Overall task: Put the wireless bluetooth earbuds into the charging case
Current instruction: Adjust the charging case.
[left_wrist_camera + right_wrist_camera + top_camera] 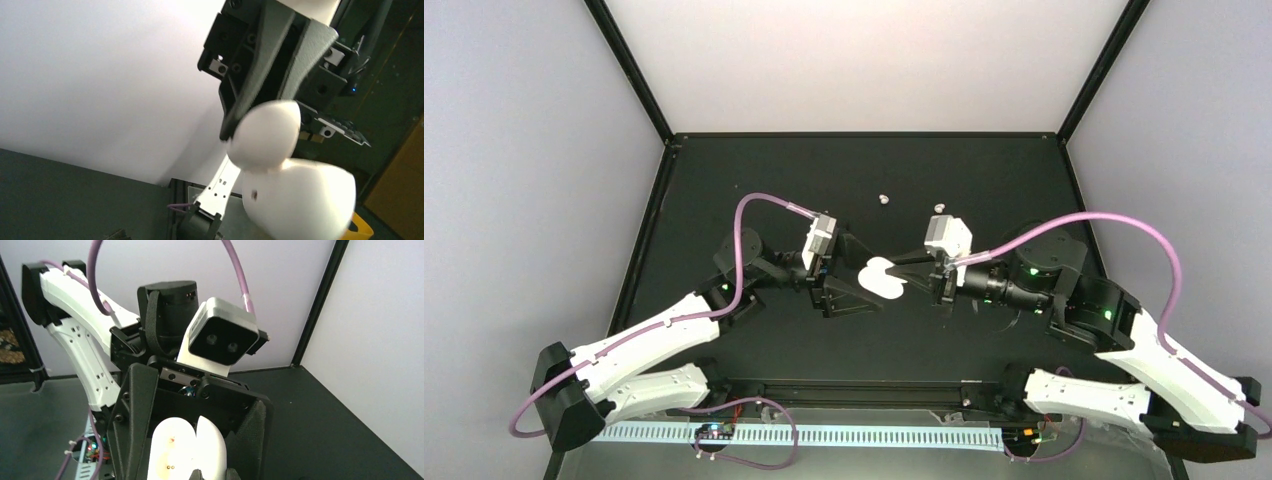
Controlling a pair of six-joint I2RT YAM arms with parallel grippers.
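smooth white plastic case (884,278), matt blk table (724,180)

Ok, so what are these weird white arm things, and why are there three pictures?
They are robots: a left arm and a right arm bolted to a black table. One picture looks down from above; the other two come from little cameras on the wrists, so each sees the other arm close up. The right gripper pinches an open white charging case, held up between them. The left gripper has its jaws wide open, facing the case. On the table further back lie one tiny white earbud and a second earbud.
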